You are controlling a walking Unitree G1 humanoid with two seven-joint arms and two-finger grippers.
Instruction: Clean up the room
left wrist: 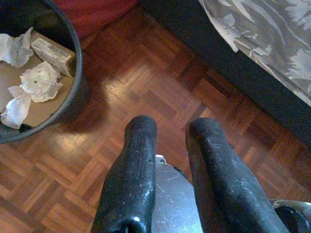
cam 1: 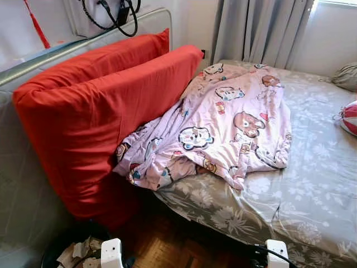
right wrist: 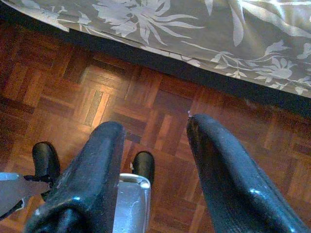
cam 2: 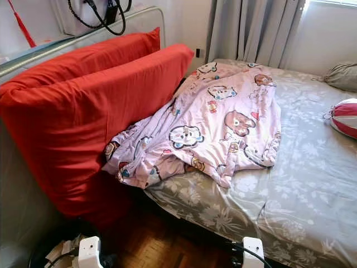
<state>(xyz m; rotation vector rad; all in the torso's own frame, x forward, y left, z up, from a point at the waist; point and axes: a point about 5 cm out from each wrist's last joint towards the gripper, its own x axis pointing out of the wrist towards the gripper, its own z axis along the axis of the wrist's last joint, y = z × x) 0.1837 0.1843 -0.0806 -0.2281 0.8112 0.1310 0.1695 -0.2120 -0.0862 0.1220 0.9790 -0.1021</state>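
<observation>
Facing the bed (cam 1: pixel 312 184): a crumpled pink cartoon-print blanket (cam 1: pixel 223 125) lies across its grey floral sheet, one edge against the folded red mattress standing beside the bed. Our left gripper (left wrist: pixel 170 127) hangs low over parquet floor (left wrist: pixel 146 87), fingers narrowly parted, near a wastebasket (left wrist: pixel 73 77) holding crumpled tissues. Our right gripper (right wrist: pixel 154 125) hangs beside the bed edge, fingers spread, holding nothing.

1. The two head views looked forward and down from high up, sharing the bed (cam 1: pixel 312 190), pink blanket (cam 1: pixel 234 123) and red mattress (cam 2: pixel 95 106).
2. Each wrist view faced down, close above the parquet floor (left wrist: pixel 160 92).
3. Both caught the bed's edge.
</observation>
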